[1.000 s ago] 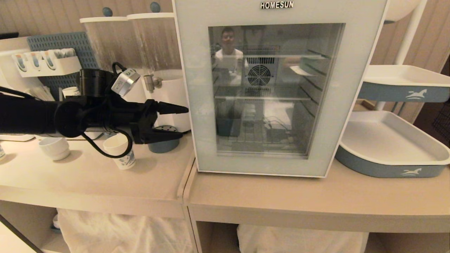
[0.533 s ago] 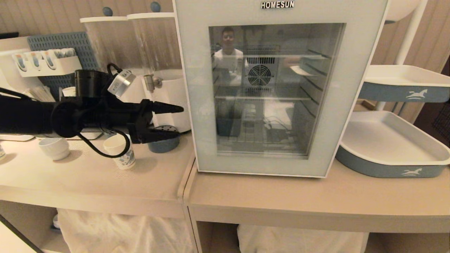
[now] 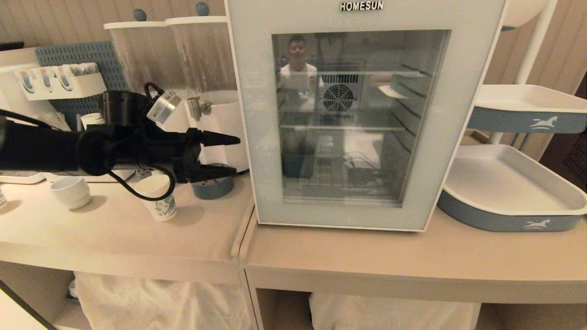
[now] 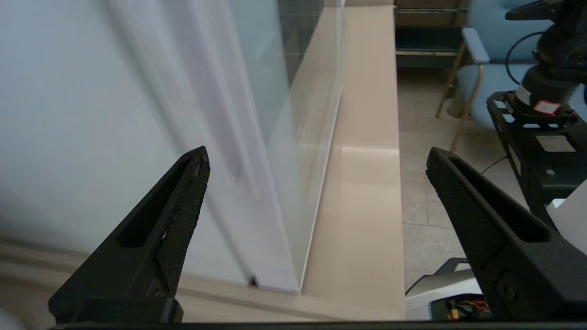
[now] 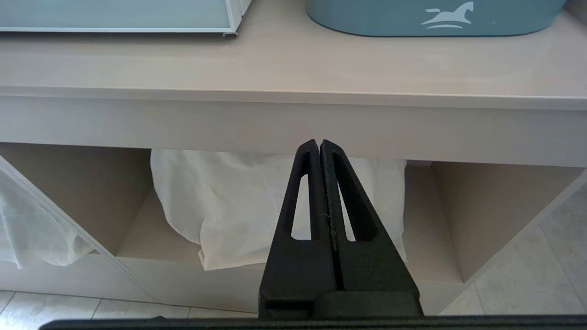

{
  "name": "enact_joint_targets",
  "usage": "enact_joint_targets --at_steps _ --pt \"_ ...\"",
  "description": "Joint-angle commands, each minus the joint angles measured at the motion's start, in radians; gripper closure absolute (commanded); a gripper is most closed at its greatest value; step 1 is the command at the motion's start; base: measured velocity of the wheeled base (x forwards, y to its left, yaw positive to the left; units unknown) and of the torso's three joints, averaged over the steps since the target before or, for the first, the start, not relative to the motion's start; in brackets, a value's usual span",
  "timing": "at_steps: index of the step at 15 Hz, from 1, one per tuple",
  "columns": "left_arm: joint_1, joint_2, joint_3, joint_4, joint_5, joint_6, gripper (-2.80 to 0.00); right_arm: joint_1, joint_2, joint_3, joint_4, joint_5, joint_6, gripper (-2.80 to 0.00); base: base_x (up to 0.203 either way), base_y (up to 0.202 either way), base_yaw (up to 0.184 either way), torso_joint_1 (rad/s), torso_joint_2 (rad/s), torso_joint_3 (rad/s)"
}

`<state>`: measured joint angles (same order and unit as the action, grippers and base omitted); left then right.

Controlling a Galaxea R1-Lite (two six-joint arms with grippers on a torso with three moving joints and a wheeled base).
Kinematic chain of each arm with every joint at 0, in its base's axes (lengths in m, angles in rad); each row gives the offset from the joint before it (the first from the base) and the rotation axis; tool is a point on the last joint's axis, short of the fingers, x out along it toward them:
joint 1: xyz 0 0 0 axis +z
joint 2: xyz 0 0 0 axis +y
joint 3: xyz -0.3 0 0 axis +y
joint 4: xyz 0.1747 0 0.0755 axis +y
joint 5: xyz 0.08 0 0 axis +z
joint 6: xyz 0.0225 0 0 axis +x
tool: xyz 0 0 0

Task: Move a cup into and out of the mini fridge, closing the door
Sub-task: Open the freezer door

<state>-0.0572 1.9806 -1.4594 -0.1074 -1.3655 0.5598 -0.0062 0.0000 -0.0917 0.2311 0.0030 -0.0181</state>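
Head view: the left claw (image 3: 227,155) hangs level over the left counter (image 3: 114,238), its jaws spread wide with nothing between them, tips aimed at the left side of the mini fridge (image 3: 362,114). Compared with a second ago it has drawn back a touch from the fridge's edge and sits slightly higher; half a second ago it had dipped lower and further back. That small shuffle reads as lining up on the door's edge, not a real advance. The door (image 3: 257,137) is closed, and through its glass no cup shows on the wire shelves. So the opening step looks not yet begun. Count: one fridge, one door, one blue-patterned paper cup (image 3: 158,198) standing on the left counter just under the arm, one white ceramic mug (image 3: 71,192) toward that counter's left edge, two clear dispensers at the back, two blue-and-white trays (image 3: 509,188) at the right. Whether that paper cup is the task's tall stacked one I cannot tell.

Left wrist view: two fingers (image 4: 183,220) apart, framing the door's side edge with its narrow vertical recess (image 4: 238,151), not touching it.

Right wrist view: the right claw (image 5: 319,151) is clenched on nothing, parked below the counter's front edge (image 5: 293,98).
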Motion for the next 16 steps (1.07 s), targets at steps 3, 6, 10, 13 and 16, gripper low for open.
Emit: enact_joint_targets --at_steps 3,6,10,13,16 --pt "-0.036 0.024 -0.014 -0.002 0.004 0.003 -2.80 0.000 0.000 0.001 0.001 0.000 0.000 0.00 0.000 0.000 0.000 0.000 0.00 0.000" --pt "-0.049 0.036 -0.023 -0.002 0.009 0.003 -2.80 0.000 0.000 0.001 0.001 0.000 0.000 0.00 0.000 0.000 0.000 0.000 0.00 0.000" --pt "-0.061 0.040 -0.025 -0.005 0.042 0.002 -2.80 0.000 0.001 0.001 0.002 0.000 0.000 0.00 0.000 0.000 0.000 0.000 0.00 0.000" --pt "-0.061 0.012 -0.006 0.018 0.025 -0.008 -2.80 0.000 0.002 0.000 0.002 0.000 0.000 0.00 0.000 0.000 0.000 0.000 0.00 0.000" --pt "-0.061 -0.045 0.008 0.111 -0.021 -0.011 -2.80 0.000 0.000 0.000 0.002 -0.001 -0.002 0.00 0.000 0.000 0.000 0.000 0.00 0.000"
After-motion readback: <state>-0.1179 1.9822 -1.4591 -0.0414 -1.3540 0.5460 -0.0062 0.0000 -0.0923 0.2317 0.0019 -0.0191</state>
